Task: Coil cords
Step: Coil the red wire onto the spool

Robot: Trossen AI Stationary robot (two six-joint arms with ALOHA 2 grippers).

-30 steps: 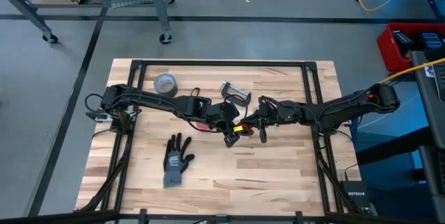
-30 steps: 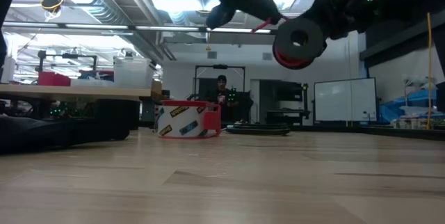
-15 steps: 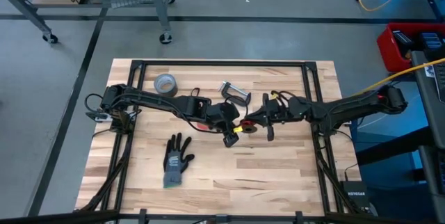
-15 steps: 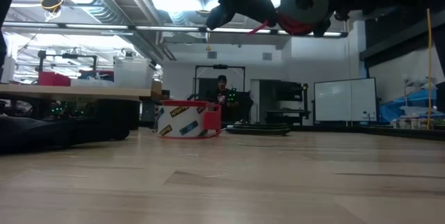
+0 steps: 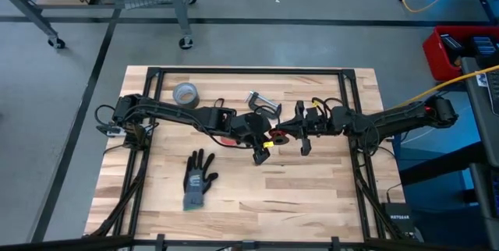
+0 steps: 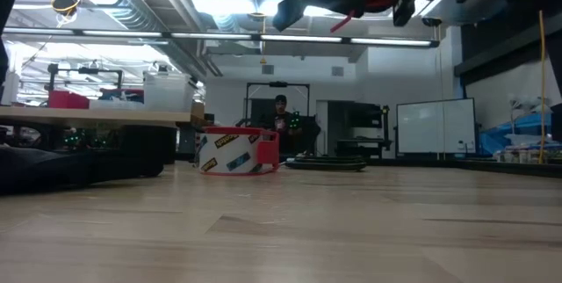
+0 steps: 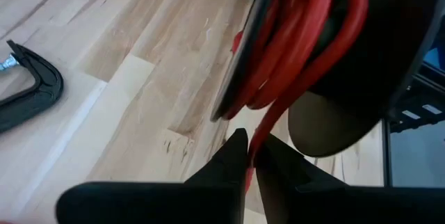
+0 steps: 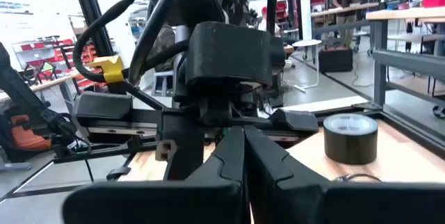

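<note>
Done: you have the red cord (image 7: 306, 36) mostly wound on a dark spool (image 7: 361, 64)
Left hand (image 7: 252, 156): pinching the cord's tail
Right hand (image 8: 243, 156): closed, nothing visible between its fingers
Left: tail end unwound; black cord visible on the desk (image 5: 296, 196)

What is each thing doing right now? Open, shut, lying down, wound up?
red cord: wound in loops, up off the table
left gripper: shut on the red cord
right gripper: shut, pointing at the left arm
glove: lying flat, fingers spread
duct-tape roll: lying flat
clamp: lying on the table
</note>
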